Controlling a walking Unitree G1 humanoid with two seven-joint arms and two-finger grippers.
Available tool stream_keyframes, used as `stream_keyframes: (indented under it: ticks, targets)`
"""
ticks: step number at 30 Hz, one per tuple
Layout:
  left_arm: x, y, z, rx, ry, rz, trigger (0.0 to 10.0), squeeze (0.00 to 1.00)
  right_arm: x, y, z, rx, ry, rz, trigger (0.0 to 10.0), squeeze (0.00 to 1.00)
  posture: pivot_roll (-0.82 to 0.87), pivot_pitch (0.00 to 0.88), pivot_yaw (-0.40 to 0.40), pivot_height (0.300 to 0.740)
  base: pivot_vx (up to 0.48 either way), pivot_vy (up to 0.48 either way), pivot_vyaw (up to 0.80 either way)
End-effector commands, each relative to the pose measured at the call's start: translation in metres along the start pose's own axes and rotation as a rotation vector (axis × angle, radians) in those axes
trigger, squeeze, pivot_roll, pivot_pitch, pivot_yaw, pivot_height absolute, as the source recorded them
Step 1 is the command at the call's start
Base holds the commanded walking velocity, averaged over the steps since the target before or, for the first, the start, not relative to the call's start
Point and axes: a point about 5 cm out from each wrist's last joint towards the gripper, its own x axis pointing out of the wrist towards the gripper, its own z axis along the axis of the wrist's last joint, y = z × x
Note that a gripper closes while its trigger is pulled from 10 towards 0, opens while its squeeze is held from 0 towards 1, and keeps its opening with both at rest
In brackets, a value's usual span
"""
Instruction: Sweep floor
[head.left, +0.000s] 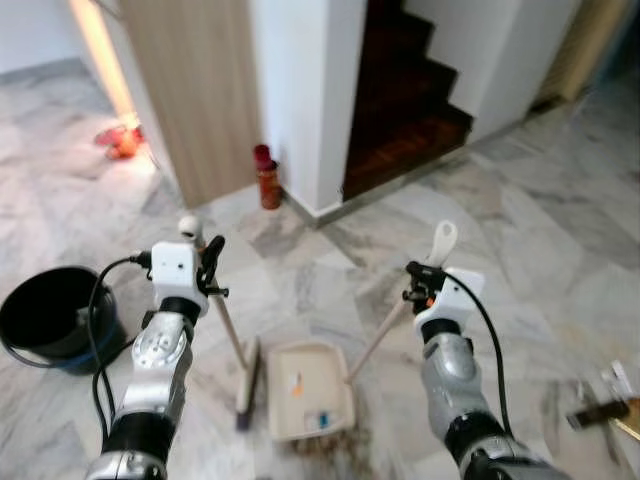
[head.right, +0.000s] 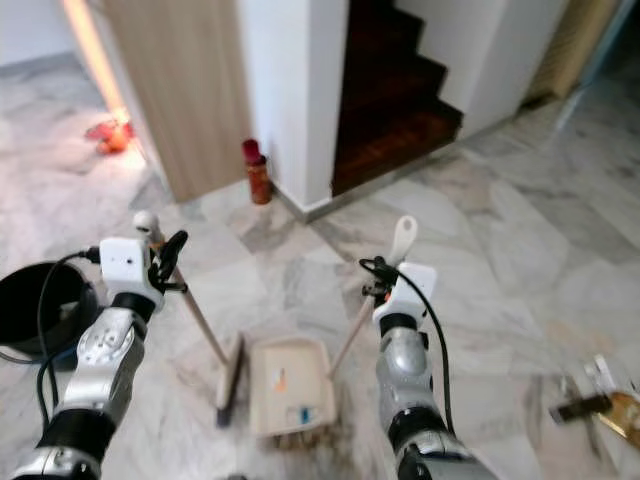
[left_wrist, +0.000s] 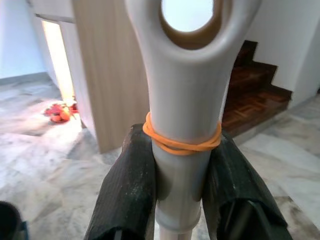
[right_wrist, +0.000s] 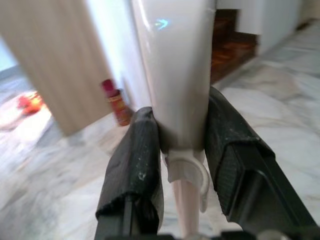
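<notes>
Cream dustpan (head.left: 310, 388) handle clenched in right pincer (right_wrist: 182, 150), broom (head.left: 228, 330) in left pincer (left_wrist: 182, 185).

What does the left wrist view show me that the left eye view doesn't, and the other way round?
Left wrist view: an orange rubber band around the broom handle, the fingers of the left gripper clamped on both sides. Left eye view: the broom head on the floor beside the dustpan, the black bucket, the right gripper holding the dustpan handle. Both: the wooden panel, the dark stairs, an orange-red object on the floor.
</notes>
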Motion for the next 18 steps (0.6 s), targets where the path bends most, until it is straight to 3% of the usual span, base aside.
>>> stream_keyframes:
  ticks: [1,16,18]
  targets:
    - [0.004,-0.0007,0.0104,0.029,-0.05,-0.01,10.0,0.0,0.0047,-0.0035,0.0115,0.006,-0.054,-0.009,10.0,0.0,0.07,0.021,-0.019,0.74,0.0,0.0,0.67]
    - [0.0042,-0.0015,0.0094,0.024,-0.044,-0.013,10.0,0.0,0.0051,-0.0019,0.0114,0.008,-0.052,-0.004,10.0,0.0,0.06,0.011,-0.017,0.74,0.0,0.0,0.66]
    - [0.0042,-0.0017,0.0093,0.025,-0.043,-0.013,10.0,0.0,0.0051,-0.0018,0.011,0.015,-0.049,-0.005,10.0,0.0,0.06,0.011,-0.017,0.74,0.0,0.0,0.0]
